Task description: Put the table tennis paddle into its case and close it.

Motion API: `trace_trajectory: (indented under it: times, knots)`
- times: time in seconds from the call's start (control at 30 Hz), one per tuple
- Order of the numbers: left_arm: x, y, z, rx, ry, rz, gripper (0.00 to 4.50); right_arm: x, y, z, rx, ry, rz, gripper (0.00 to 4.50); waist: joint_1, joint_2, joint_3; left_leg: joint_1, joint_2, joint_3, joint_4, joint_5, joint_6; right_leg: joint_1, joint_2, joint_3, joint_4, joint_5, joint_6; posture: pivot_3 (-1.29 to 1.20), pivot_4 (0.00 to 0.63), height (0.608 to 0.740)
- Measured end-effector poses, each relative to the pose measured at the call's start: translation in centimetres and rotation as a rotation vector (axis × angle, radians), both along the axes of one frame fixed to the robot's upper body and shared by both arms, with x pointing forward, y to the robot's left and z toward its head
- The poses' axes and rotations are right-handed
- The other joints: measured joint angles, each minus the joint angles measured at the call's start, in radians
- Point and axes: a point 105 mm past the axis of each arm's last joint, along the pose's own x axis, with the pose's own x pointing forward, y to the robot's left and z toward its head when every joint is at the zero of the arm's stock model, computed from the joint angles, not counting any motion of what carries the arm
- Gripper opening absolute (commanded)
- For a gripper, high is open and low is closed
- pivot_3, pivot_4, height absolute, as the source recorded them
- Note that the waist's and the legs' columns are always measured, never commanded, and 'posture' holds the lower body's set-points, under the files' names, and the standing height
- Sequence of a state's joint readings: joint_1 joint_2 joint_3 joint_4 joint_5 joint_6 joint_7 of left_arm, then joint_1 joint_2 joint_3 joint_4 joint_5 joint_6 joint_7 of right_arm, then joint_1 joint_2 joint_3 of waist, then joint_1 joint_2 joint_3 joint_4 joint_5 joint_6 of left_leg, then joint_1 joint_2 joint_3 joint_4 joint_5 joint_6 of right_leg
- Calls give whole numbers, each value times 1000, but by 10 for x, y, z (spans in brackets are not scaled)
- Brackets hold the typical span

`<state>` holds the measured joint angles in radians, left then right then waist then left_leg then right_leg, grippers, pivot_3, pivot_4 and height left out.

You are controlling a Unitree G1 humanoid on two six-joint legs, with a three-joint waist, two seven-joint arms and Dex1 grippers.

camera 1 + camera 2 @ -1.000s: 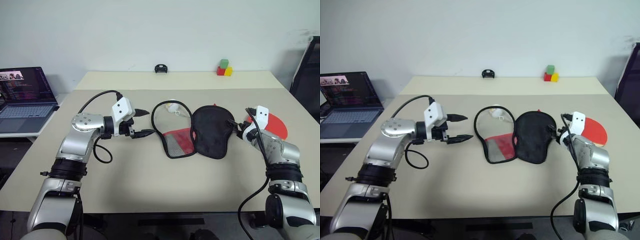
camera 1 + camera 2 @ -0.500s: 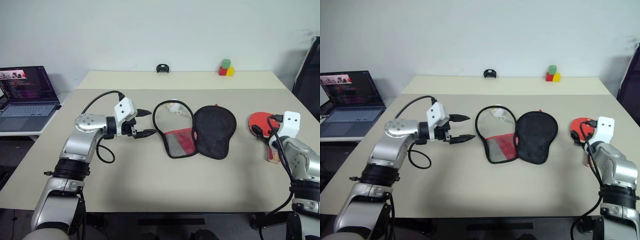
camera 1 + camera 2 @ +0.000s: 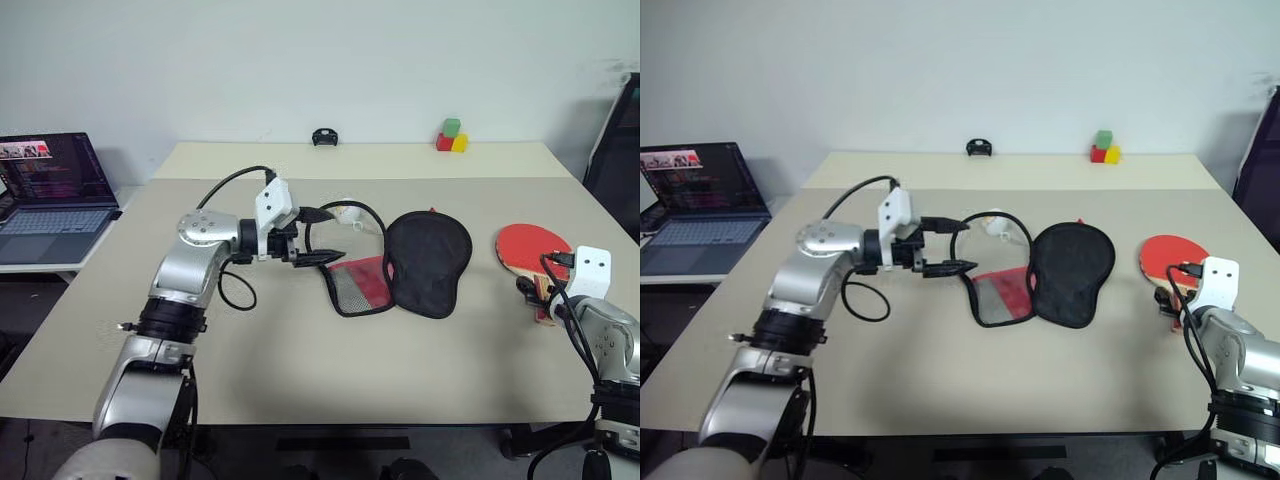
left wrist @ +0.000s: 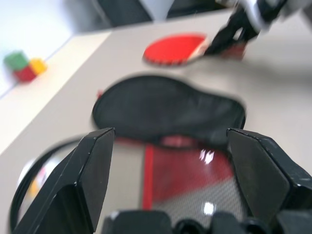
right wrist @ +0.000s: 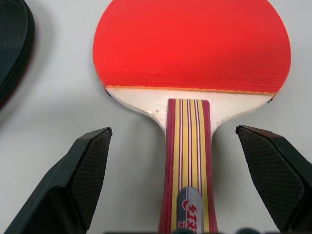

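While the soft fabric case (image 3: 395, 264) lies unzipped and flat on the surface (image 3: 300, 370), we see its red mesh-lined half holding nothing. Our right gripper (image 5: 187, 187) spreads wide astride the striped wooden handle of the round, red-rubbered table tennis paddle (image 5: 191, 51), well right of the case. Our left gripper (image 3: 325, 235) gapes wide at the case's looped edge.

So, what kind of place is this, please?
Probably a lab or office test room: a plain beige table against a bare white wall, an open laptop on a side desk, and small coloured blocks at the table's back.

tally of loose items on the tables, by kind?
paddle: 1
case: 1
blocks: 3 (green, red, yellow)
laptop: 1
small black object at the far edge: 1
small white item at the case's looped half: 1
Total: 8
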<state>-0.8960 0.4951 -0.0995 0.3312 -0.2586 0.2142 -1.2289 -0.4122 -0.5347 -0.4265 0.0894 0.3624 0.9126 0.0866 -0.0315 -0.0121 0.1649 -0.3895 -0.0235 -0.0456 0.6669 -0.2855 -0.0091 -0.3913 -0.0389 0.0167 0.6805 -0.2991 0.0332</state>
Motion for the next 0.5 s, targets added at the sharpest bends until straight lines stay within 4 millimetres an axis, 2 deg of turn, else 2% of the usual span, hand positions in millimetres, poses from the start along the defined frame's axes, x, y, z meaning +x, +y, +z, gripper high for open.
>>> trace_trajectory:
  times: [0.13, 0.5]
  knots:
    - [-2, -8, 3, -13, 10, -28, 4007, -1, -5, -11, 3, 42, -16, 4483, -1, 0, 0, 1, 0, 0, 0, 0, 0, 0, 0, 0, 0, 0, 0, 0, 150, 740]
    - [-2, -14, -1, -10, 11, -46, 4007, 12, -7, -15, -52, 72, 26, 4483, -4, -1, 0, 6, 0, 2, 6, 0, 1, 6, 1, 2, 1, 3, 2, 0, 150, 740]
